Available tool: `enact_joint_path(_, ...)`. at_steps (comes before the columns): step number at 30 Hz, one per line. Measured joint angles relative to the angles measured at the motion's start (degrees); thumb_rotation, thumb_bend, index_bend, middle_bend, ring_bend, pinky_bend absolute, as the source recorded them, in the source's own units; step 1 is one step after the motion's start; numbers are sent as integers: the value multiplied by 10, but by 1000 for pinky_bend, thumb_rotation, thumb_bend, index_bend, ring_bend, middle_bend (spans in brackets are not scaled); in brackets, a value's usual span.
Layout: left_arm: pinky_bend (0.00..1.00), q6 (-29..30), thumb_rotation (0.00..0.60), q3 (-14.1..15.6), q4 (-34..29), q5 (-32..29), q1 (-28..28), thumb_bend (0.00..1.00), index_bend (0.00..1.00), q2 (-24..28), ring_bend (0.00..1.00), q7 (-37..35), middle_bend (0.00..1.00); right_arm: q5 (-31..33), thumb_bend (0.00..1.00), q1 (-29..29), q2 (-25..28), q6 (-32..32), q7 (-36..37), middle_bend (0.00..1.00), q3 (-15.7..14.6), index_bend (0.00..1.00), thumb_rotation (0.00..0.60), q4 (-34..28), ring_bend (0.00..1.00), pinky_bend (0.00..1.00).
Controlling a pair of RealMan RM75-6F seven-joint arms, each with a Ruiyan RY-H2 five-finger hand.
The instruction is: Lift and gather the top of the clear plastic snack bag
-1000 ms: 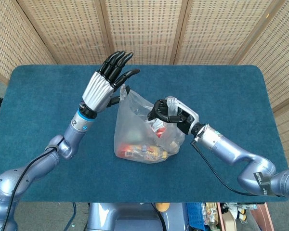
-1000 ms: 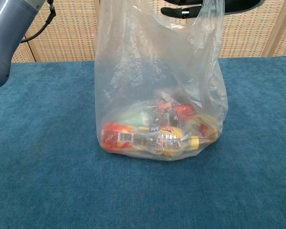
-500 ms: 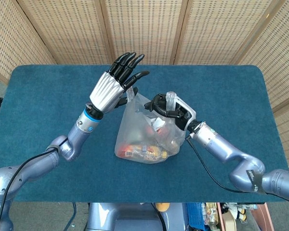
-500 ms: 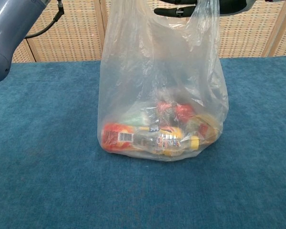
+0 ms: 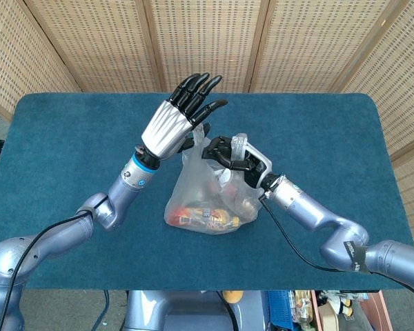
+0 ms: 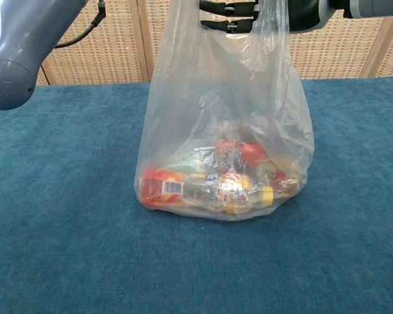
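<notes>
Clear plastic snack bag (image 5: 210,186) stands upright mid-table (image 5: 69,158), bottom resting on the blue cloth, top pulled up tall & bunched at the right side. Thin, crinkly film, see-through. Inside, at the base: a plastic bottle & other items in red, yellow, green, lying in a low heap. Upper part of bag slack, no contents.

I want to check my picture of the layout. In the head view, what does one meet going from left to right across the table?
Bare blue table → left hand, raised with fingers spread → right hand, gripping the top of the clear bag → right arm → bare table again.
</notes>
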Motion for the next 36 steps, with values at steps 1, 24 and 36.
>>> enact_joint_path(1, 99, -1, 600, -2, 0, 0, -2, 538, 223, -1, 8, 2, 0, -4, 559, -1, -3, -2, 5, 457, 2, 462, 600, 2, 227, 153)
enact_joint_path(24, 98, -10, 600, -7, 3, 6, -5, 537, 225, -7, 7, 13, 0, -40, 559, -13, -6, -14, 39, 326, 28, 344, 600, 4, 118, 66)
enact_joint_path(36, 98, -16, 600, -15, 20, 0, -9, 536, 224, -12, 8, 6, 0, -100, 560, 1, 7, -13, 111, 370, 10, 359, 600, 8, 167, 104)
